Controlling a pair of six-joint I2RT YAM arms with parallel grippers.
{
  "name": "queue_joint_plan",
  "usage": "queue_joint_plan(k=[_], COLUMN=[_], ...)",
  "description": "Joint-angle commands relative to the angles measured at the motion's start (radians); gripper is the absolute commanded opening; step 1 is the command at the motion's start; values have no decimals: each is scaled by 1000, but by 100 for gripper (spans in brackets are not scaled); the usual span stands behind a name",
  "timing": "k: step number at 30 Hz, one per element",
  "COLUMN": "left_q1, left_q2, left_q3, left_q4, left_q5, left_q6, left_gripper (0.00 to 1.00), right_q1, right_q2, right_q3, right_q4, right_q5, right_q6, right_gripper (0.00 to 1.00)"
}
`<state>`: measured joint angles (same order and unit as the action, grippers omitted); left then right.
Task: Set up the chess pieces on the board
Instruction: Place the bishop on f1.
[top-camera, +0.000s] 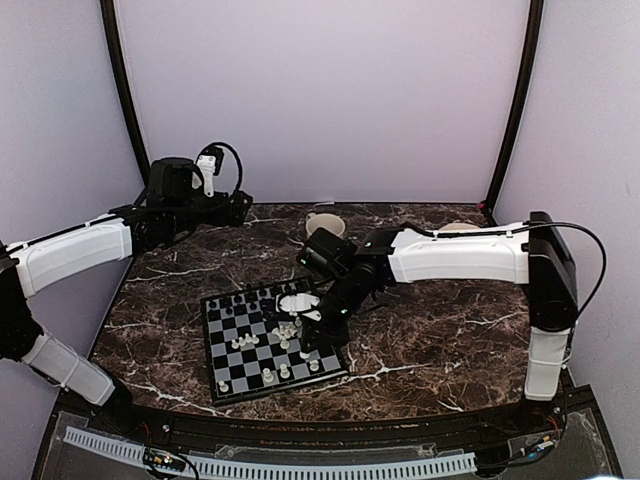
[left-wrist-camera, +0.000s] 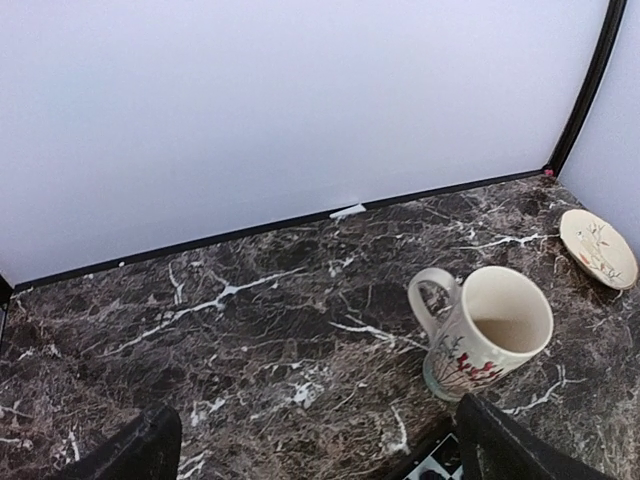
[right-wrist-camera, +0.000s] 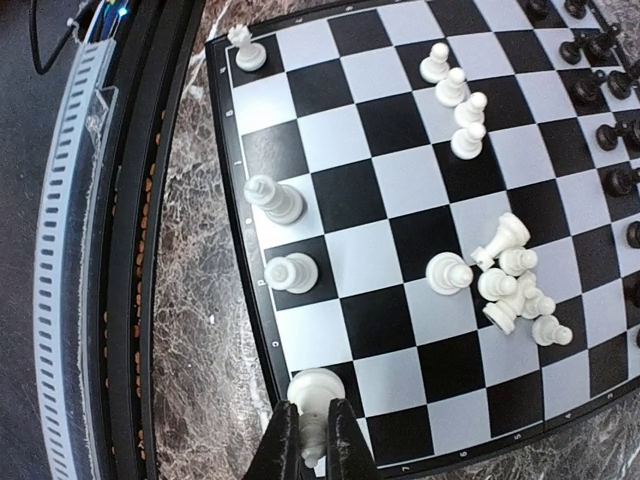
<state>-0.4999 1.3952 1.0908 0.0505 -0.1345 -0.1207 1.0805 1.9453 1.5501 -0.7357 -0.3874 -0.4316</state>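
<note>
1. The right gripper (right-wrist-camera: 314, 425) is reaching over the board (right-wrist-camera: 400, 190) at its 6 o'clock edge in the wrist view, its fingers (right-wrist-camera: 285, 445) pinching a white piece (right-wrist-camera: 315, 385) narrowly between them
2. A heap of white pieces (right-wrist-camera: 515, 285) is lying toppled at 2 o'clock from that piece, and four white pawns (right-wrist-camera: 455, 100) are standing in a short line at 12 o'clock from the heap
3. Black pieces (right-wrist-camera: 600, 60) are crowding the board's 2 o'clock corner
4. The left gripper (left-wrist-camera: 318, 410) is hovering over the marble table (left-wrist-camera: 250, 330), its fingers spread wide and holding nothing
5. A mug (left-wrist-camera: 490, 335) is standing upright at 2 o'clock from the left gripper, with a saucer (left-wrist-camera: 598, 247) lying farther along that line
</note>
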Motion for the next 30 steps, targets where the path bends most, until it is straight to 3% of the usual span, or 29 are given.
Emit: queue_joint_plan(k=[1, 14, 30], left_q1=[41, 42, 42], left_q2=[-60, -71, -58], left_q3=[-60, -58, -53], left_q4=[24, -1, -9], left_q5=[47, 99, 106], left_q6=[-10, 19, 26], left_gripper=[97, 89, 88], right_q1=[36, 91, 101], right_q2=[43, 150, 186], right_q3=[62, 142, 155], right_q4=[-41, -94, -94], right_q5=[52, 68, 124], right_q6=[-37, -36, -32], right_gripper=[6, 7, 9])
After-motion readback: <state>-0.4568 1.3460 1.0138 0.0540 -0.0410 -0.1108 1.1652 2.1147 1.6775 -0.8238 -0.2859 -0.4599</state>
